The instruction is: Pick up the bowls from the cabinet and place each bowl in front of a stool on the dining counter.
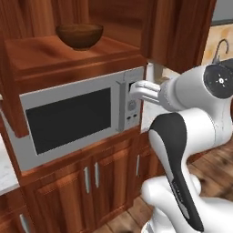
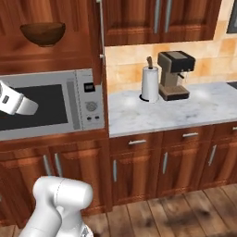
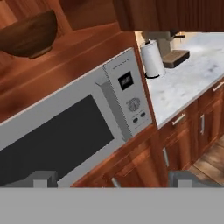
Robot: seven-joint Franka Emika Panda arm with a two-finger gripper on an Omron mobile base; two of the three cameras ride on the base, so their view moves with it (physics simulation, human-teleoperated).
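A dark brown wooden bowl point(image 1: 79, 35) sits upright on the open shelf of the reddish-brown cabinet point(image 1: 54, 59), directly above a silver microwave point(image 1: 73, 116) built into the niche below it. In the hand view the pincer point(image 3: 111, 179) stands open and empty, its two dark fingertips point(image 3: 41, 178) set wide apart low in the picture, in front of the microwave's dark door. From there the bowl lies up and to the left, well apart from the pincer. The white arm point(image 1: 182, 127) reaches in front of the microwave's control panel. To the right of the cabinet, a marble bench point(image 2: 176, 111) carries a white paper towel roll point(image 2: 149, 83) with a coffee machine point(image 2: 175, 74) just beside it, against a tan tiled wall.
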